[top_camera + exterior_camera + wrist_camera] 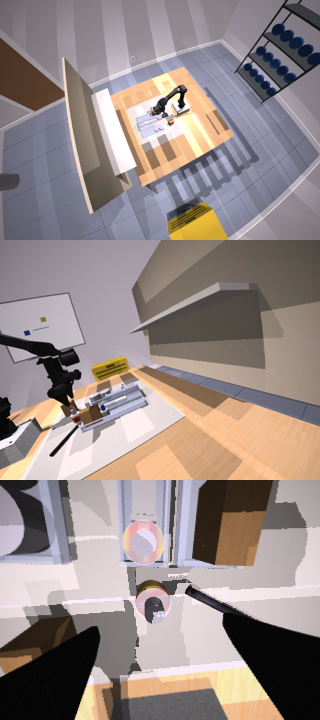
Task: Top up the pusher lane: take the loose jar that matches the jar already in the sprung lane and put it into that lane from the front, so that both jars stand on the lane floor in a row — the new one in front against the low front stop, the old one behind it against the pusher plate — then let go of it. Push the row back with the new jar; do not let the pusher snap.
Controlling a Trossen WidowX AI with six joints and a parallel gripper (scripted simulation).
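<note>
The sprung middle lane runs back between two other lanes. A jar with a pinkish-orange ring around a pale top stands at its front, a thin grey plate edge just behind it. In the exterior view it is mostly hidden. The loose jar, red-bodied with a pale neck and similar pinkish top, stands upright outside, just in front of that lane. My gripper is open and empty, pointing down above and slightly short of the loose jar, which shows between and beyond the fingertips.
A brown box and a blue-capped jar stand in one side lane; grey round jars stand in the other. A second brown box is left of the loose jar in the wrist view, a black rod right.
</note>
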